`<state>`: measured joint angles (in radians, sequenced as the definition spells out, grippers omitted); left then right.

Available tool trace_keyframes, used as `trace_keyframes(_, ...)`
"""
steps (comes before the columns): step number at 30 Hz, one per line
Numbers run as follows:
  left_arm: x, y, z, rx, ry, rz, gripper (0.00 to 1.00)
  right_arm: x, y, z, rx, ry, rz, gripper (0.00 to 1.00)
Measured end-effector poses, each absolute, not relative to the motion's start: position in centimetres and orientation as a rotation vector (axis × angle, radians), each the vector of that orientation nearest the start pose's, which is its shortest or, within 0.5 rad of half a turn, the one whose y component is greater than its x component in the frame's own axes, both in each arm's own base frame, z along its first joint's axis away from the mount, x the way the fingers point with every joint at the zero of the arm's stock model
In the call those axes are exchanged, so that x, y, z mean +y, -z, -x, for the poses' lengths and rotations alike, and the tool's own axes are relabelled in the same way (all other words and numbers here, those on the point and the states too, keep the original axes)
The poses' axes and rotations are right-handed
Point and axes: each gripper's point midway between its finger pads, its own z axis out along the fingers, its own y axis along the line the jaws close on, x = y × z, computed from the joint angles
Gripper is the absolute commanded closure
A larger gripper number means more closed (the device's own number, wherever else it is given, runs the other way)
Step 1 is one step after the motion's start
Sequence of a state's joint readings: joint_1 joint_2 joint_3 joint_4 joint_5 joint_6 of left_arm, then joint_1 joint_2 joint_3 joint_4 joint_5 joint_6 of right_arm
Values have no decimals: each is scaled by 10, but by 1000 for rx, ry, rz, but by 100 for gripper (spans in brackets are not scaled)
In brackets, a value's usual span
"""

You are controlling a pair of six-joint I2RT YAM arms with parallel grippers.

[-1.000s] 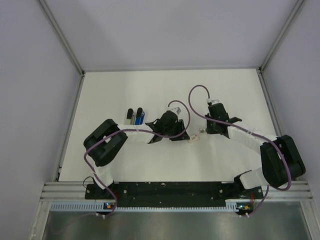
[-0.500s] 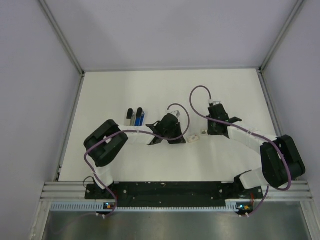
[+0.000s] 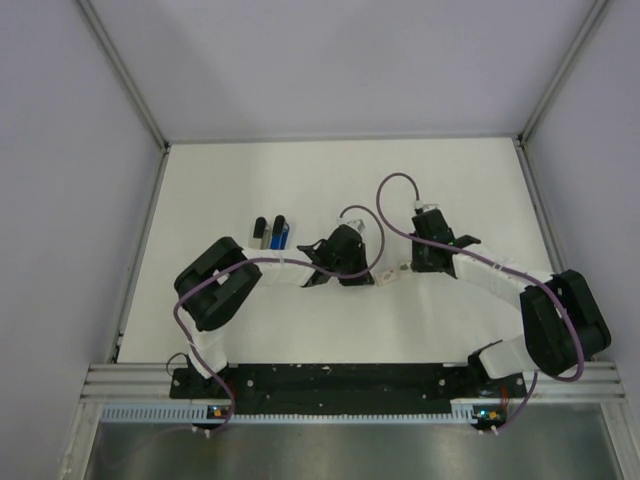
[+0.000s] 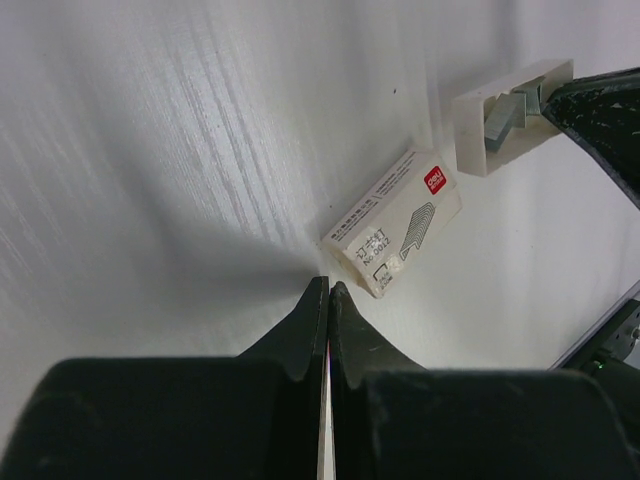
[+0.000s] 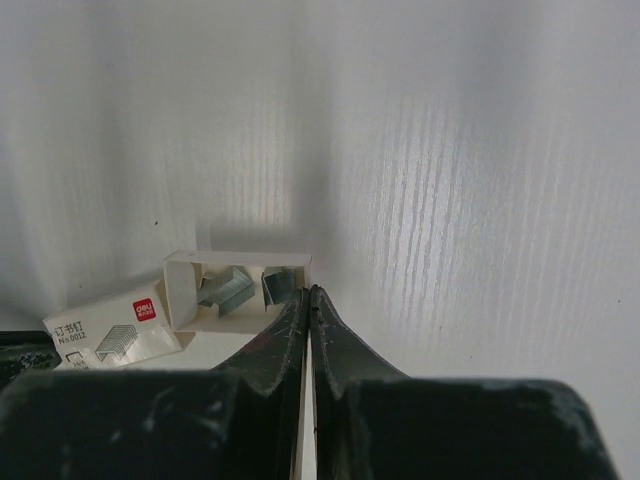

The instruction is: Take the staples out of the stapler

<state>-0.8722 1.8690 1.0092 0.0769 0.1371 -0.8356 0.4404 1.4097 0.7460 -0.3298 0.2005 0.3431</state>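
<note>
The black and blue stapler (image 3: 271,234) lies at the left of the white table, apart from both arms. A printed staple box sleeve (image 4: 395,222) and its open white tray (image 5: 237,290), which holds loose strips of staples (image 5: 225,288), lie between the grippers. My left gripper (image 4: 327,285) is shut with nothing in it, its tips just short of the sleeve's near corner. My right gripper (image 5: 306,292) is shut and empty, with its tips at the tray's right end. From above, the left gripper (image 3: 367,275) and the right gripper (image 3: 411,266) face each other across the box.
Grey walls with metal frame posts (image 3: 125,80) close in the table (image 3: 330,180) on three sides. The arms' black base rail (image 3: 330,378) runs along the near edge. Purple cables (image 3: 392,200) loop above both wrists.
My left gripper has closed from partly open and shifted slightly toward the staple box. The right arm has barely moved.
</note>
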Motion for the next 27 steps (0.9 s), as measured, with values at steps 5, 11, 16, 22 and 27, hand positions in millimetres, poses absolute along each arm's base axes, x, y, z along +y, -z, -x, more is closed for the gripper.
trace_keyframes(5,-389,-28,-255,2565,923,-122,100,115,-41,-289,2535,-58,39,100)
trace_keyframes(11,-390,-27,-256,2566,923,-122,100,117,-41,-289,2536,-66,26,100)
trace_keyframes(16,-391,-26,-257,2565,923,-121,100,116,-40,-288,2538,-58,6,100)
trace_keyframes(22,-391,-26,-257,2565,923,-122,100,114,-39,-285,2547,-43,-27,100)
trace_keyframes(27,-391,-26,-257,2565,923,-123,100,115,-38,-284,2550,-40,-36,100)
